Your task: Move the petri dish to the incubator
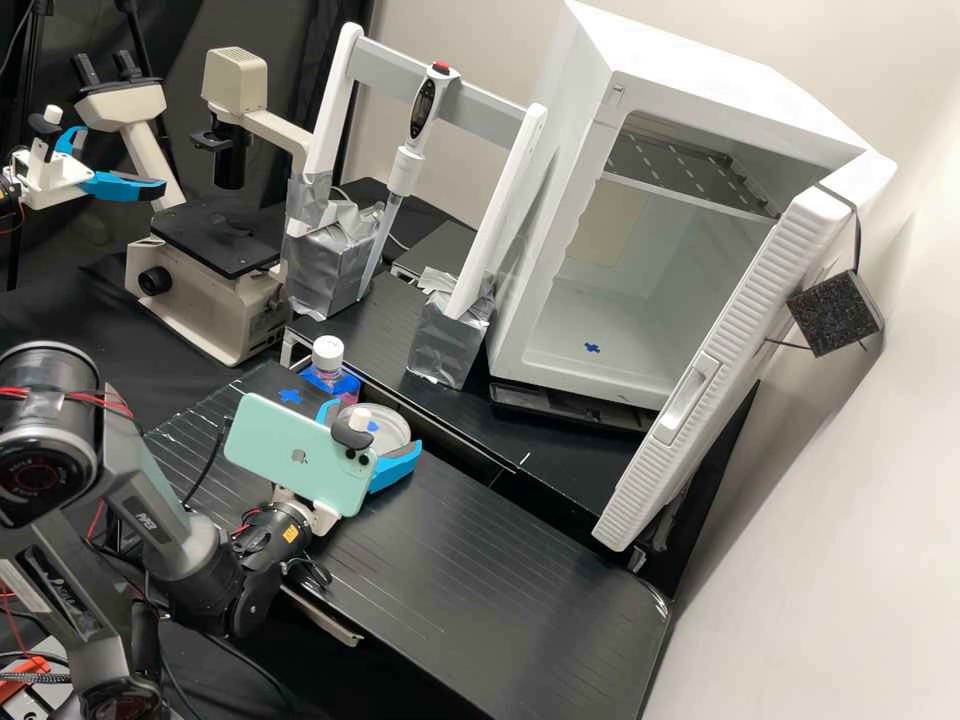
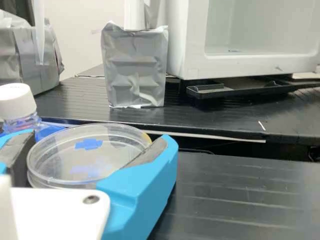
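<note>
- Evidently, the claw (image 2: 96, 139) is clenched around the petri dish (image 2: 85, 162), over the worktop (image 1: 480, 570) beside the white-capped bottle (image 2: 18, 104); whether the dish touches down cannot be told.
- Squeeze lightly and keep it level.
- Raise it past the bottle, then into the incubator (image 1: 570, 130), clear of the open door (image 1: 750, 310).

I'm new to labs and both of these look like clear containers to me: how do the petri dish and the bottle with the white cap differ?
The petri dish is wide and shallow, while the bottle is narrower and more upright. The bottle has a white cap; the dish looks clear on top. The dish sits between the end effector's fingers, the bottle outside them. The dish is round.
</note>
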